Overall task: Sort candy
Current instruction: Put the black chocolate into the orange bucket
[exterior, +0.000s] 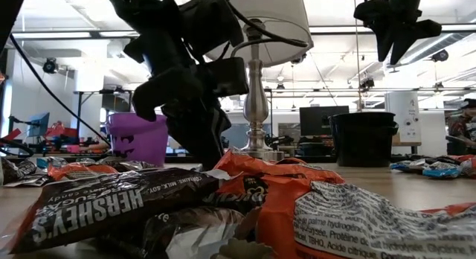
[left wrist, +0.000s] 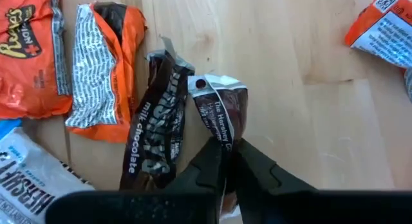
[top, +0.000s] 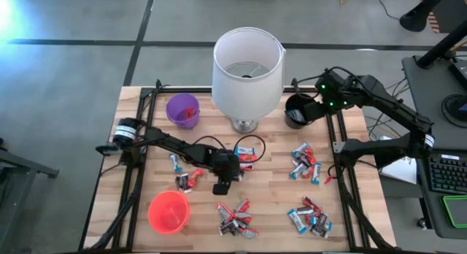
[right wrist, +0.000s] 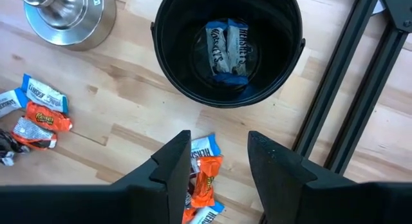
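1. Black cup [right wrist: 228, 50]: directly under the right gripper [right wrist: 219, 159], whose jaws are spread and empty; blue-and-white candy [right wrist: 226, 50] already inside.
2. Left gripper [left wrist: 226, 161]: clenched on a dark brown Hershey's bar [left wrist: 222, 111] lying on the table; a second brown bar [left wrist: 158, 130] just beside its fingertips.
3. Step, judged: pick-up. Next move calls for lifting it clear and carrying it to its matching cup.

The dark brown milk-chocolate wrapper [left wrist: 219, 111] is partly covered by the left gripper [left wrist: 230, 161] pinching it. The orange peanut-butter-cup wrapper [left wrist: 29, 53] is cut off by the picture edge. In the high view, candy wrapper print is too small to read.
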`<state>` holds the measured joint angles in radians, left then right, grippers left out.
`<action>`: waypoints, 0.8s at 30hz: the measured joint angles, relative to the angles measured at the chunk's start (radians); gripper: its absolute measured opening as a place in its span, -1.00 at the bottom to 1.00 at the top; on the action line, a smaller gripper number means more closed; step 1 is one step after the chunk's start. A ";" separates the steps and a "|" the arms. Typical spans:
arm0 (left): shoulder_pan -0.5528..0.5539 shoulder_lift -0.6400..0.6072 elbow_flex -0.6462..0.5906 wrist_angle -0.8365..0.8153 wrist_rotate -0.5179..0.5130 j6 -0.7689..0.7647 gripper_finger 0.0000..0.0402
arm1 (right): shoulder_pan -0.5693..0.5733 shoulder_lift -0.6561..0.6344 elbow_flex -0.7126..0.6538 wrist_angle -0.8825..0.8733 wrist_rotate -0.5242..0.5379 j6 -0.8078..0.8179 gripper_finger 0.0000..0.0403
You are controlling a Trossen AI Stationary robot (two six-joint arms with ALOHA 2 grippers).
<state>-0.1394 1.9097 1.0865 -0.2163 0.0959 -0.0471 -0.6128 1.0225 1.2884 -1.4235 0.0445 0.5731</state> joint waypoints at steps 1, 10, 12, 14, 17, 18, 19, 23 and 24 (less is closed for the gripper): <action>0.000 -0.006 -0.001 -0.011 0.000 0.000 -0.96 | 0.000 0.000 0.000 0.000 0.000 -0.001 -0.29; -0.005 -0.033 0.062 -0.155 0.000 0.000 -0.99 | 0.000 0.000 0.000 0.000 0.001 -0.011 -0.27; -0.006 -0.036 0.094 -0.192 0.000 0.009 -1.00 | 0.000 0.000 0.000 0.000 0.001 -0.012 -0.29; -0.006 -0.040 0.132 -0.250 0.001 0.021 -1.00 | 0.000 0.000 0.000 0.000 0.001 -0.020 -0.30; -0.013 -0.048 0.202 -0.392 0.001 0.064 -1.00 | 0.000 0.000 0.000 0.000 0.001 -0.035 -0.29; -0.016 -0.053 0.224 -0.439 0.001 0.076 -1.00 | 0.000 0.000 0.000 0.000 0.001 -0.035 -0.29; -0.021 -0.059 0.244 -0.477 0.001 0.086 -1.00 | 0.000 0.000 0.000 0.000 0.002 -0.036 -0.29; -0.037 -0.108 0.285 -0.582 0.001 0.090 -1.00 | 0.000 0.000 0.000 0.000 0.003 -0.050 -0.28; -0.040 -0.122 0.288 -0.603 0.001 0.086 -1.00 | 0.000 0.000 0.000 0.000 0.003 -0.051 -0.28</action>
<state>-0.1793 1.7880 1.3742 -0.8194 0.0967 0.0393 -0.6131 1.0225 1.2884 -1.4232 0.0471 0.5226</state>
